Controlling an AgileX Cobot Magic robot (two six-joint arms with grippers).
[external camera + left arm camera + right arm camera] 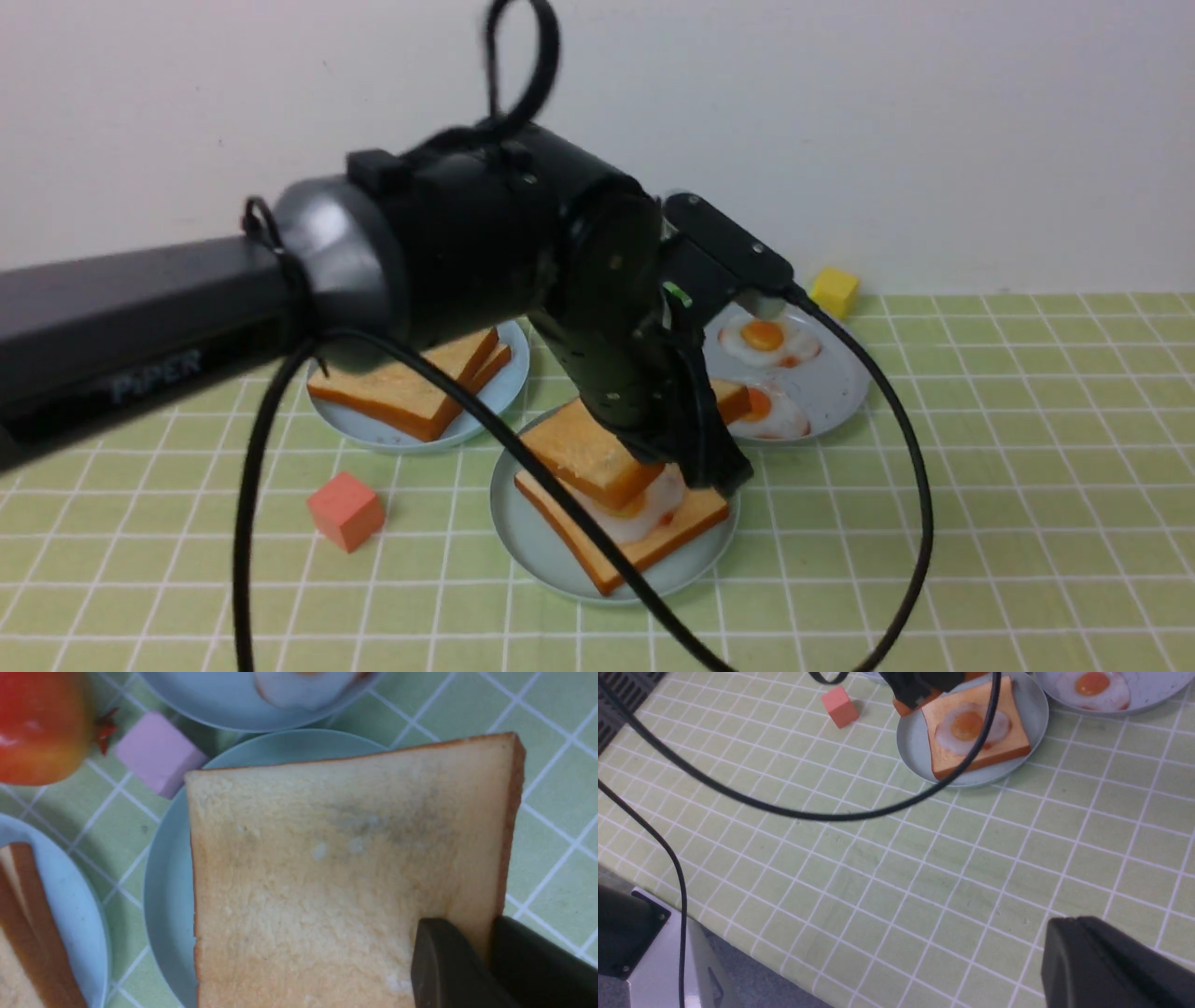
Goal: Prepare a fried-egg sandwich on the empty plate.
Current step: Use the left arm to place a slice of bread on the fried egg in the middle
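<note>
Well to the left of the left gripper [711,474], and nearer the robot, a salmon cube [347,511] sits on the green checked tablecloth [1027,513]. Also to its left but farther back, a bluish plate [359,425] carries stacked toast [411,387]. At centre, the left gripper is clamped narrowly on one edge of the top slice [588,455]. One finger [444,970] lies on the bread's face and the other sits past the crust. Directly beneath the gripper is the fried-egg sandwich [653,551] on the aqua plate [537,551]. Its bottom slice [695,523] lies flat with the egg [649,511] on it, and the held top slice covers only part of the egg. A lilac cube [159,753] stands just beside that plate's rim, with a red fruit [42,723] near it. To the gripper's right and farther back, a second bluish plate [831,387] holds two fried eggs [767,341], and a yellow cube [834,291] lies beyond it. The right gripper [1111,970] has its jaws closed, and it hovers over bare cloth, well apart from the sandwich.
</note>
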